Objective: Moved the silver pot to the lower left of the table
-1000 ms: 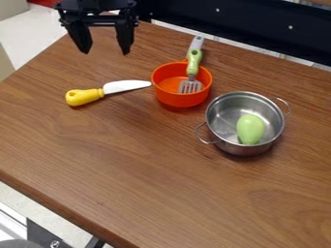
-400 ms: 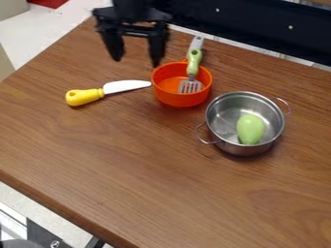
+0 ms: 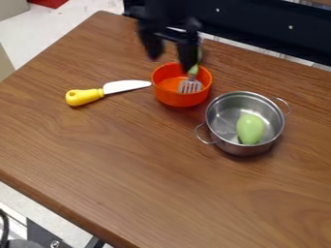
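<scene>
Camera view: our pincer (image 3: 171,62) hangs released near the orange bowl (image 3: 181,99); we should clear the fork (image 3: 190,86), then clamp the silver pot's wall (image 3: 242,149) squarely, keeping it level.

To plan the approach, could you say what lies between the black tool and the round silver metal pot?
The camera view shows a round orange bowl holding a green-grey fork.
</scene>
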Available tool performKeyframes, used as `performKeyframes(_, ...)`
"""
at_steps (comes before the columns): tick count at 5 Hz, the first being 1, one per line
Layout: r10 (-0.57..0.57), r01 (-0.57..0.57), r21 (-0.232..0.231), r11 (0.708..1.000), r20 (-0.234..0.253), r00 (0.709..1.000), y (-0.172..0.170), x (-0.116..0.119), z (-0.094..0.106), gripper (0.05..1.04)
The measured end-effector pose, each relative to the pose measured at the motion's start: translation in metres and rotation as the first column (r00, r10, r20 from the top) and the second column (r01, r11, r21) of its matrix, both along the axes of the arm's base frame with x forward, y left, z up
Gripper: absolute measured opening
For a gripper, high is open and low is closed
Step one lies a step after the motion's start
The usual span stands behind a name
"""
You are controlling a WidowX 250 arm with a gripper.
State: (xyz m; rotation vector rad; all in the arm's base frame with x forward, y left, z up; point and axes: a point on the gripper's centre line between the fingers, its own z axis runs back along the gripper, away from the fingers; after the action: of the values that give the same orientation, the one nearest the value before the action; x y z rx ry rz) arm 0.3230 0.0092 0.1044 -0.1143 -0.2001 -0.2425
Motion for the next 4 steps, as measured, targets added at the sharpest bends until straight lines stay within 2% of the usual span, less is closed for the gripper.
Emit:
performKeyframes(1,-0.190,0.190,0.017,0.982,-0.009,0.982,-0.027,0.003,-0.015,0.999)
performKeyframes(2,-0.276,0.276,0.033,0.961,-0.021,0.961,-0.042,0.016,-0.023,0.999)
performKeyframes(3,-0.366,0.365,0.024,0.931,0.008,0.931,-0.049,0.022,-0.027,0.999)
performKeyframes(4,-0.404,0.403,0.034,0.914,0.022,0.914,-0.056,0.031,-0.034,0.999)
